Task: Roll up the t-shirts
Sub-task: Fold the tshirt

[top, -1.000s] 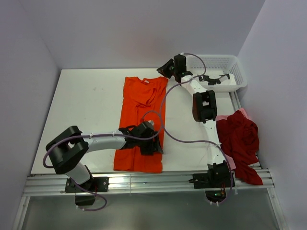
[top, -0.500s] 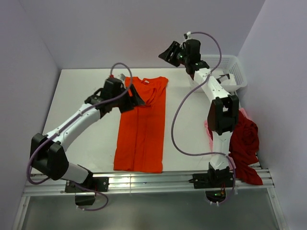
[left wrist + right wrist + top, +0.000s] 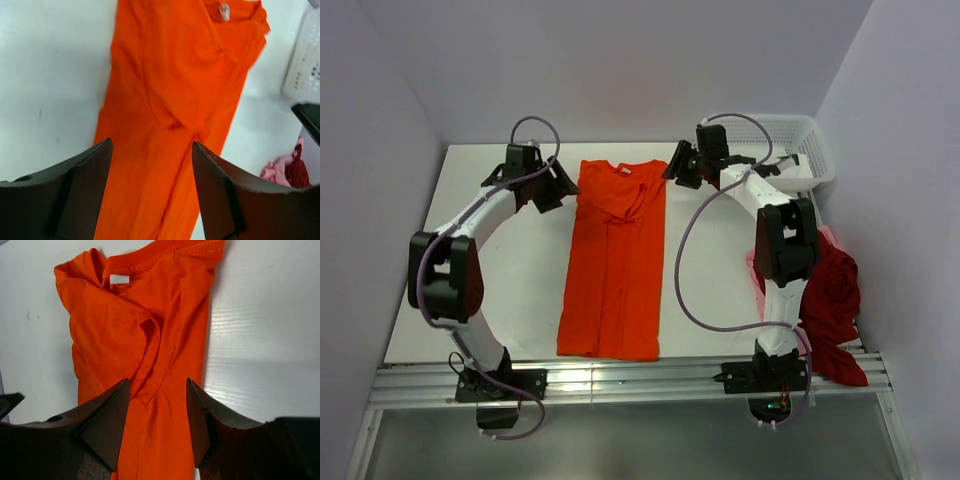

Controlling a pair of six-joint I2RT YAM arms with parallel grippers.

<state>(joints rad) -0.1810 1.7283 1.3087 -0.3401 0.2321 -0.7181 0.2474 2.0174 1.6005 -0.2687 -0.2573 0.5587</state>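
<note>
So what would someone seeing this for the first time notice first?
The bright orange t-shirt lies folded into a long strip down the middle of the white table. Both arms reach to its far collar end, left gripper and right gripper open on either side of it, holding nothing. A dark red t-shirt sits heaped at the table's right edge.

— Where can a gripper pass?
— Bare table [image 3: 510, 280] lies open left of the orange t-shirt [image 3: 615, 260]. A narrower strip runs right of it.
— What stands in the way?
— The right arm [image 3: 778, 240] stretches beside that strip. The white basket [image 3: 790, 135] fills the far right corner, and the dark red t-shirt [image 3: 825, 290] heaps along the right edge.
</note>
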